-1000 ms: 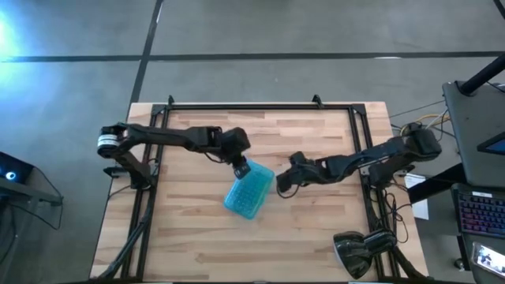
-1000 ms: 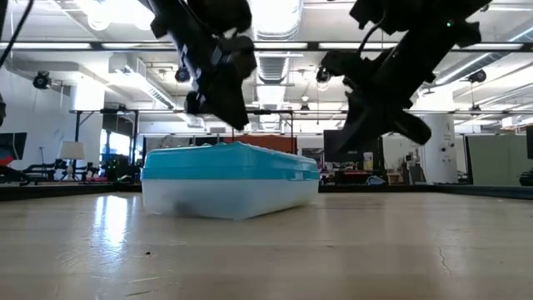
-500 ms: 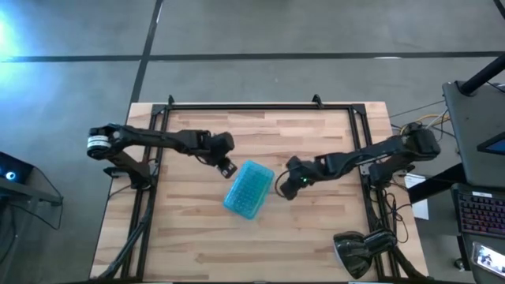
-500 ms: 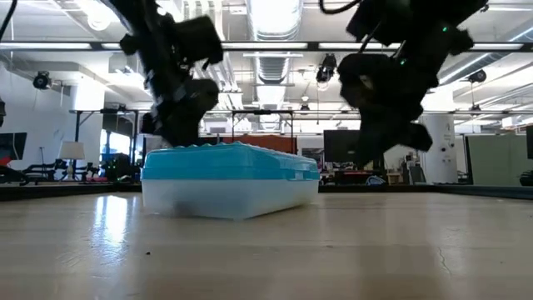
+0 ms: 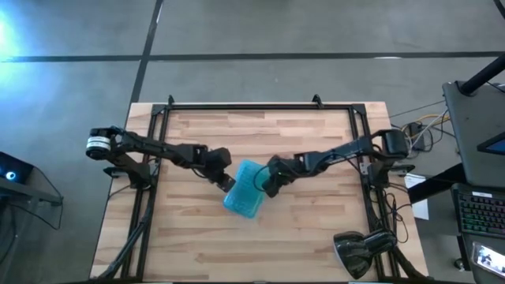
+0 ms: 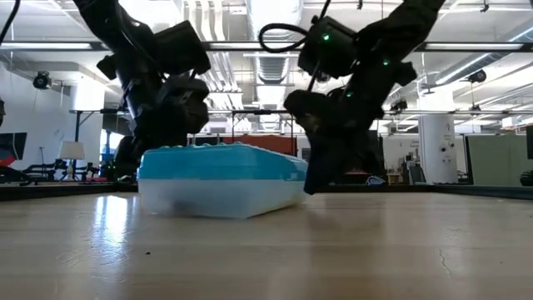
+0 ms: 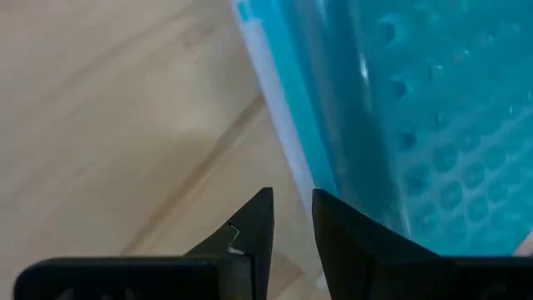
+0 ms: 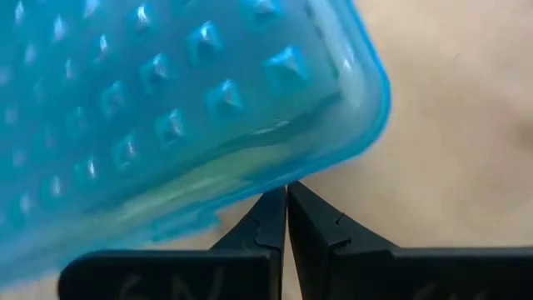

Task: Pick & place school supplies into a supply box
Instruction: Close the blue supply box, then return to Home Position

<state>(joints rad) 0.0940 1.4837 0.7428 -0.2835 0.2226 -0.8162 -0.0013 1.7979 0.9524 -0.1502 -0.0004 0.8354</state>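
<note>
Over the last second both arms have come down to flank the supply box, which lies lid-shut near the middle of the desk, a little toward its front edge. The left gripper, fingers slightly apart and empty, has dropped beside one long side; the right gripper, fingers pressed together and empty, now touches the opposite edge. This looks like nudging or squaring a finished box. Count: one box, two grippers, no loose supplies visible.
</note>
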